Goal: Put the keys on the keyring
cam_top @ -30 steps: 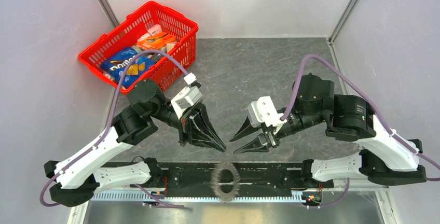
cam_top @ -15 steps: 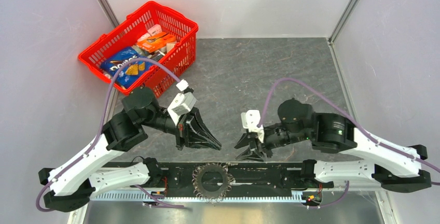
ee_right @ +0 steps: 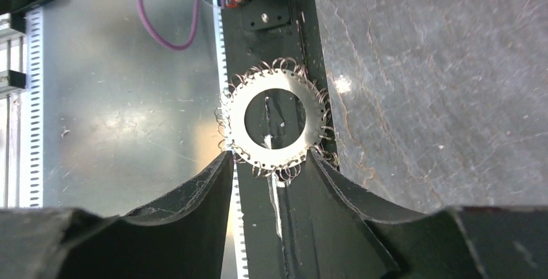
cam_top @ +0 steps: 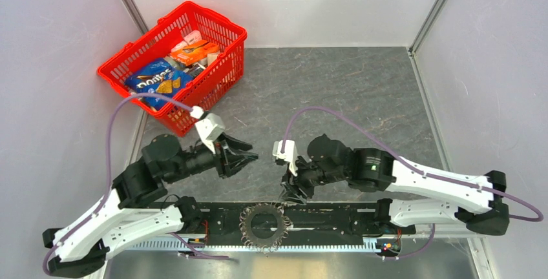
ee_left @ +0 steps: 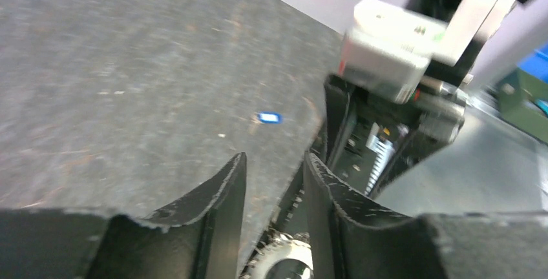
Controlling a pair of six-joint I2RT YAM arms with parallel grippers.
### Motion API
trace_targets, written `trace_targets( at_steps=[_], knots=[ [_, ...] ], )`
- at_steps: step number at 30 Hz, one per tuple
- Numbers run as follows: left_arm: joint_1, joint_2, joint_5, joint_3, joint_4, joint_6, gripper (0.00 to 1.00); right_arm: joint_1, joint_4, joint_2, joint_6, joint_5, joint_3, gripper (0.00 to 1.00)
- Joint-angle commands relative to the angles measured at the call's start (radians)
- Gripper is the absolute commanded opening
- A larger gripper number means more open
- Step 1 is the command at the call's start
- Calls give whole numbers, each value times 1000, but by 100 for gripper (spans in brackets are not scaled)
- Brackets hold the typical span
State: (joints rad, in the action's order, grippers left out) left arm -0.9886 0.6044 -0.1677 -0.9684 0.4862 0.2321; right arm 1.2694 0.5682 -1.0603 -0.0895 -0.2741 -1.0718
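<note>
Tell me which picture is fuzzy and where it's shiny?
Left wrist view: blurry all over, the blue reflection just a soft smudge. Right wrist view: sharp, with bright glare on the tabletop and the metal sheet. Top external view: evenly lit, clear.

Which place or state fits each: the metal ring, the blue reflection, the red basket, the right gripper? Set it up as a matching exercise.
1. metal ring
2. blue reflection
3. red basket
4. right gripper

a. far left corner of the table
b. on the black rail at the near edge
c. alone on the grey tabletop
d. open, fingertips well above the table

Pairs: 1-b, 2-c, 3-a, 4-d
</note>
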Motion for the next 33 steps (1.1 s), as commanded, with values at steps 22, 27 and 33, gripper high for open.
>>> trace_targets(
  at_steps=[22,27,33],
  knots=[
    [-1,-248,550,165,16,-5,52,-4,-496,-544,-193,20,88,47],
    [-1,-255,583,169,29,-13,52,1,-560,-596,-227,27,97,46],
    [0,-237,593,168,34,-17,53,51,-571,-637,-234,61,76,44]
  ],
)
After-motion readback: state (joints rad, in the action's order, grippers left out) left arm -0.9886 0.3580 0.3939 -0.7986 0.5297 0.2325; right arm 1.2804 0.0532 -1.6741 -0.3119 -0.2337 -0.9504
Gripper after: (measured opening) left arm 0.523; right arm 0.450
